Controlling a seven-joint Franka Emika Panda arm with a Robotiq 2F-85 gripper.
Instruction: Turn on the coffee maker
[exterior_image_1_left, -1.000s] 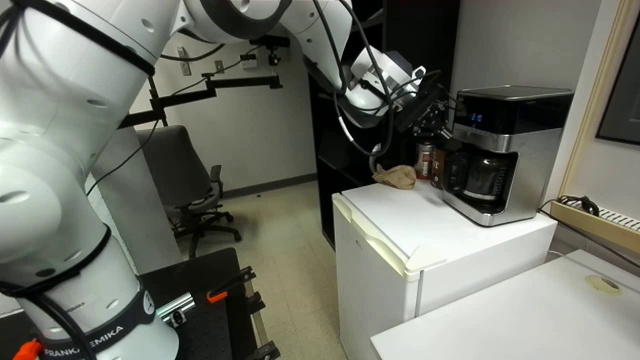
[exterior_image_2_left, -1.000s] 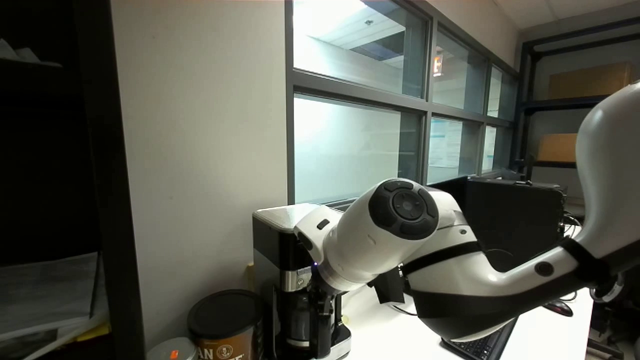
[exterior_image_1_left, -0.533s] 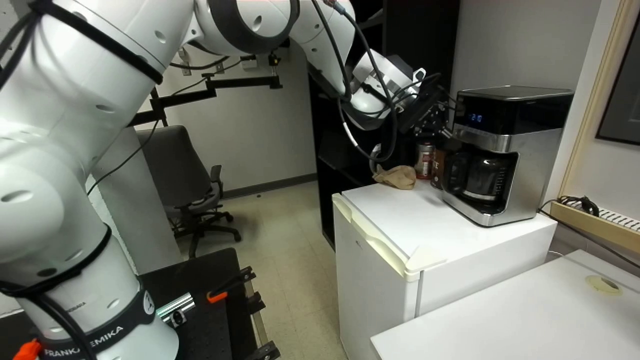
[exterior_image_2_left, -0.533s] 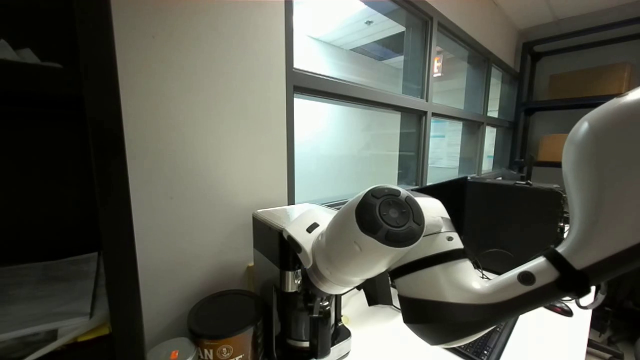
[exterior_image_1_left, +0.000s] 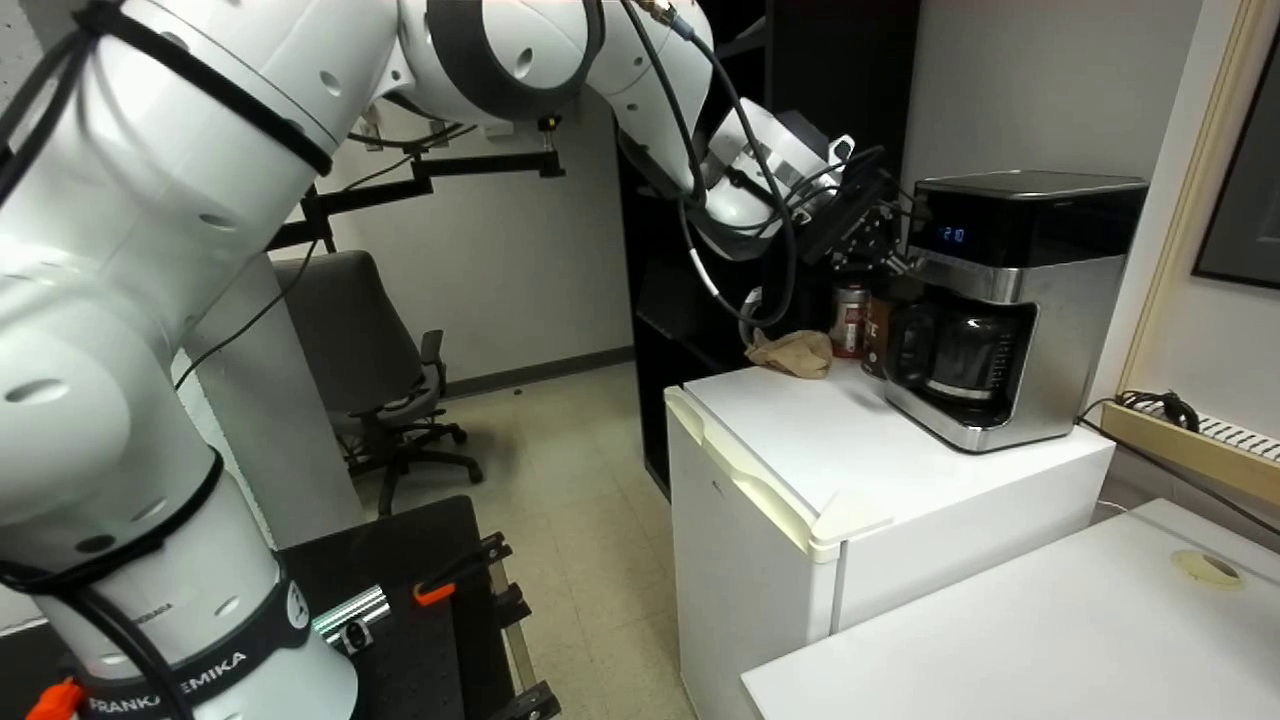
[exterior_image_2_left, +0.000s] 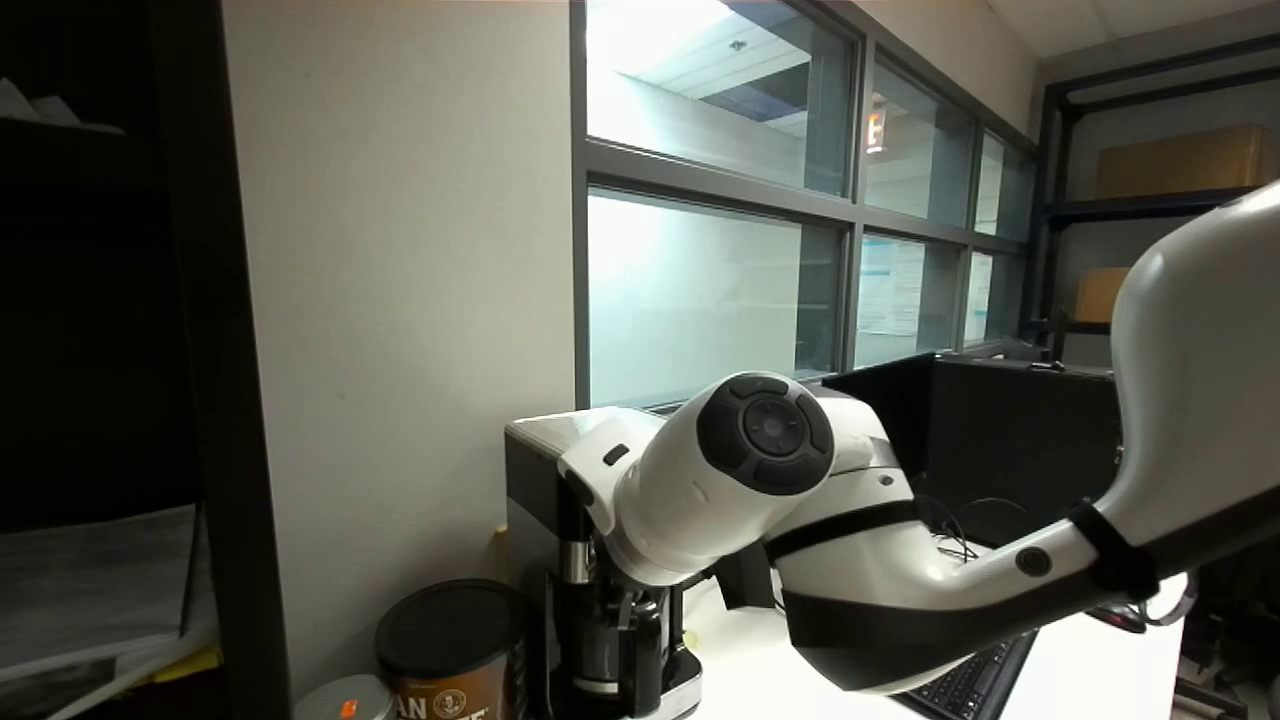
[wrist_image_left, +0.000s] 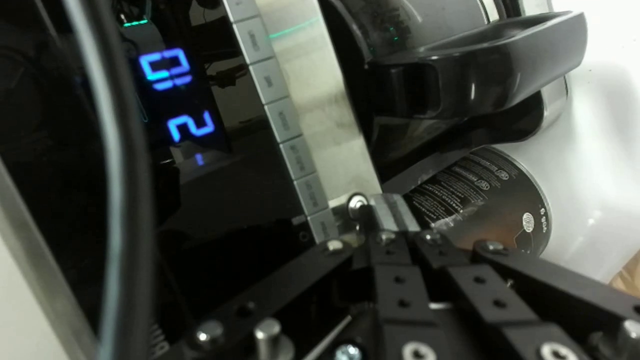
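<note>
the fingers (wrist_image_left: 384, 215) of the gripper (wrist_image_left: 395, 212) are clenched together, their tips just beside a round button (wrist_image_left: 358, 204) near the edge of the metal band (wrist_image_left: 320, 90); whether they touch it, i cannot tell. the coffee maker (exterior_image_1_left: 1065, 330) stands upright on a white fridge (exterior_image_1_left: 755, 590), closely flanked on one side by a brown canister (exterior_image_2_left: 450, 668), while the white top (exterior_image_1_left: 800, 435) stretches wide toward its cream front edge (exterior_image_1_left: 745, 472).

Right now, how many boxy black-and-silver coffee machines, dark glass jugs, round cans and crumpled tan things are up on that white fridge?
Boxy black-and-silver coffee machine: 1
Dark glass jug, inside the machine: 1
Round cans, a red-and-silver can and a brown can with a black lid: 2
Crumpled tan thing, cloth or paper unclear: 1
Total: 5
</note>
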